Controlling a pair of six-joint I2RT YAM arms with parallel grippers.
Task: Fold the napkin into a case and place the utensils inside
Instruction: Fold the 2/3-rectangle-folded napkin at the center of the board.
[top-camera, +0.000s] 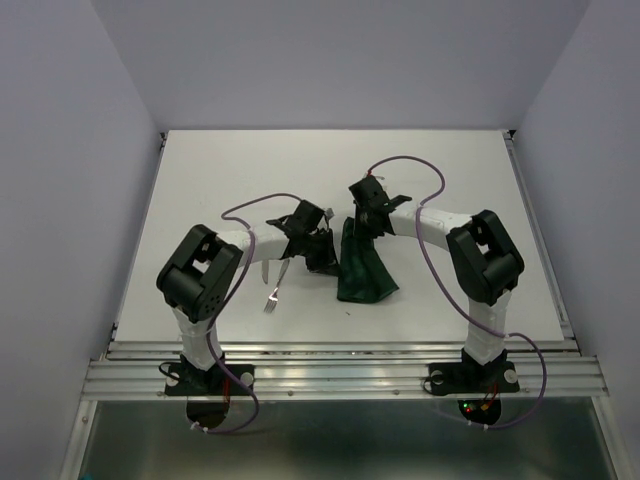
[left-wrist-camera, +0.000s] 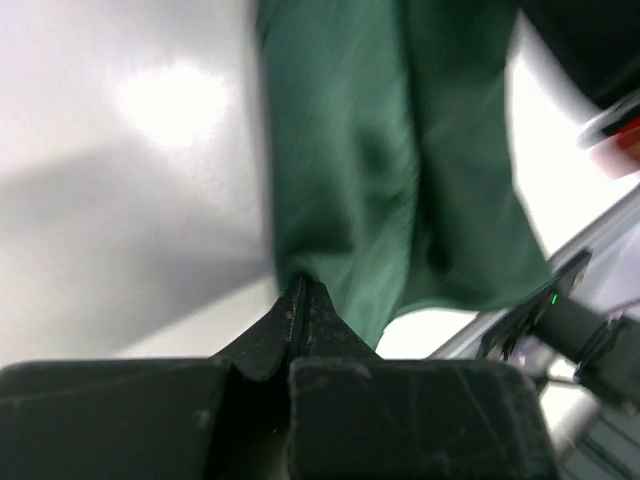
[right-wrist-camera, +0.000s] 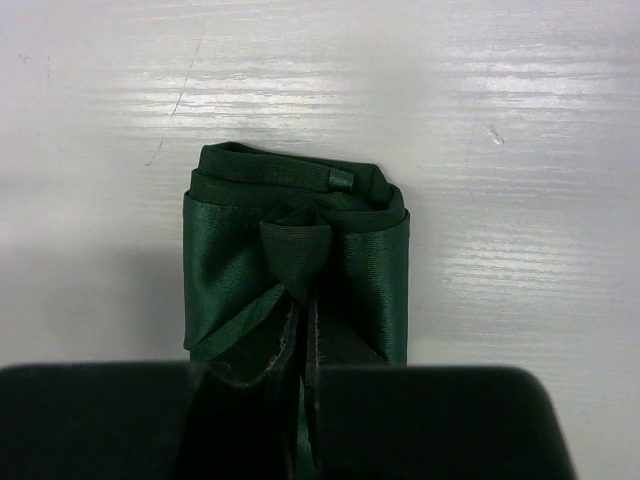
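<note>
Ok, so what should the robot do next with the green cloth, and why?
Probably keep hold of the napkin and go on folding it into a case. The right tool pinches it in a bunched lump, the left tool is shut at its edge, and the fork lies outside on the table, so no pocket looks ready.

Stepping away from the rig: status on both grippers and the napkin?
Right gripper shut on napkin, cloth bunched. Left gripper shut at napkin edge, pinch unclear. Fork on table, outside napkin.
</note>
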